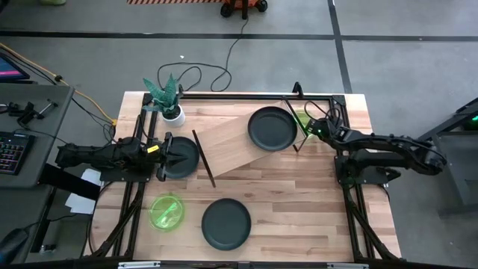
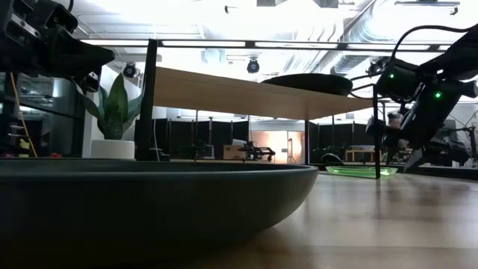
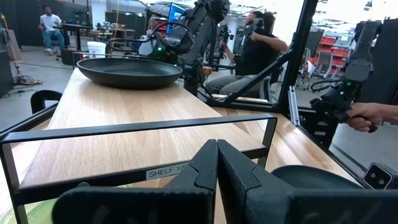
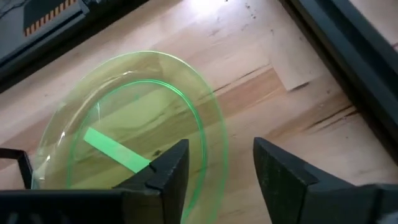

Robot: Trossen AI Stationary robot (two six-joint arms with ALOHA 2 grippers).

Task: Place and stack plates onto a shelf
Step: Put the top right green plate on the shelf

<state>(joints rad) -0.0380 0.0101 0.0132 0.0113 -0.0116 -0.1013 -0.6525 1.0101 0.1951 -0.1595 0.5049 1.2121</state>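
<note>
My right claw (image 4: pixel 214 165), fingers parted and empty, hovered over a green plate (image 4: pixel 134 118) on the surface (image 1: pixel 299 202) beside the shelf (image 1: pixel 231 142), which bore one dark plate (image 1: pixel 272 128). Step, as judged: picking. Next: straddle the rim, then close. Left claw (image 3: pixel 217 163) was pressed together.

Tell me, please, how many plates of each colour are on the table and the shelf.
Dark grey plates: 3
Translucent green plates: 2
Total: 5
</note>
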